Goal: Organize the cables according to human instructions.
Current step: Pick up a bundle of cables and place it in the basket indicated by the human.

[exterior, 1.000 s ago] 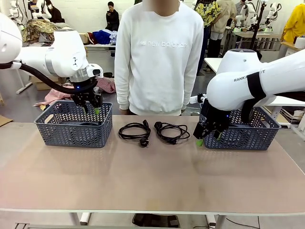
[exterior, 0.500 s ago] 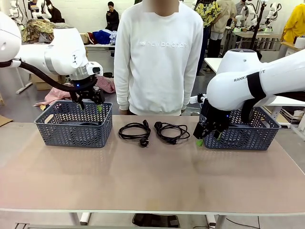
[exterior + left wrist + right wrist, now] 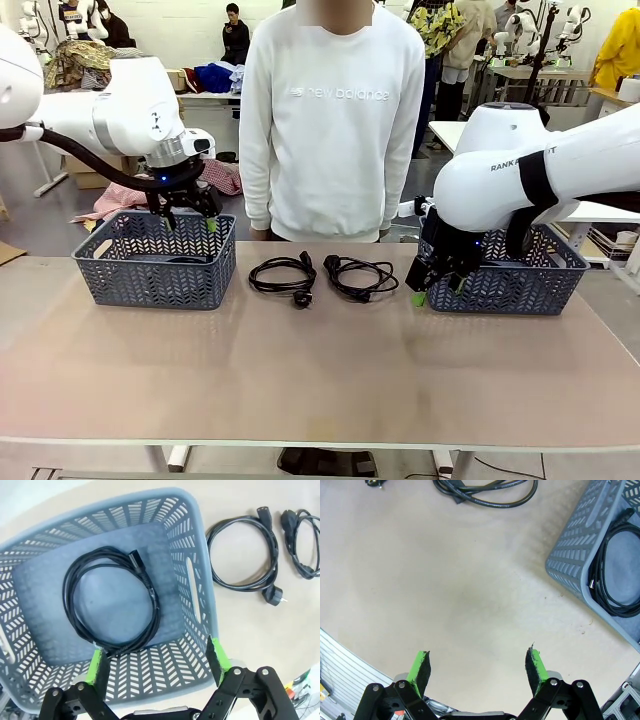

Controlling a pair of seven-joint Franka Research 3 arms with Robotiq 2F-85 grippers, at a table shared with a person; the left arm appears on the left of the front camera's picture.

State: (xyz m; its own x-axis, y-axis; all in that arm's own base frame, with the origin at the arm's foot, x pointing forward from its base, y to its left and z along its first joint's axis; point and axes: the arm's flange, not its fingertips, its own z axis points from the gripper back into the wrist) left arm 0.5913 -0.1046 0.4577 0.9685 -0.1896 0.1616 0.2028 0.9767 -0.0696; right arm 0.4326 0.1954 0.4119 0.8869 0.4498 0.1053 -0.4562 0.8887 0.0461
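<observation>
Two coiled black cables lie side by side mid-table, one at the left (image 3: 283, 276) (image 3: 274, 595) and one at the right (image 3: 360, 276) (image 3: 289, 517) (image 3: 490, 497). A third cable (image 3: 135, 559) rests flat on the floor of the left basket (image 3: 155, 262) (image 3: 202, 580). My left gripper (image 3: 188, 222) (image 3: 156, 650) hangs open just above that basket, holding nothing. Another cable (image 3: 599, 575) lies inside the right basket (image 3: 510, 275) (image 3: 575, 545). My right gripper (image 3: 437, 292) (image 3: 477, 654) stands open and empty, low over the table beside the right basket's left wall.
A person in a white sweatshirt (image 3: 335, 120) stands at the far side, behind the two loose cables. Bare tabletop (image 3: 320, 370) stretches across the near half. The baskets sit at the far left and far right.
My left gripper has risen a little above the left basket and its fingers have spread wider. The right arm and the cables on the table have stayed still.
</observation>
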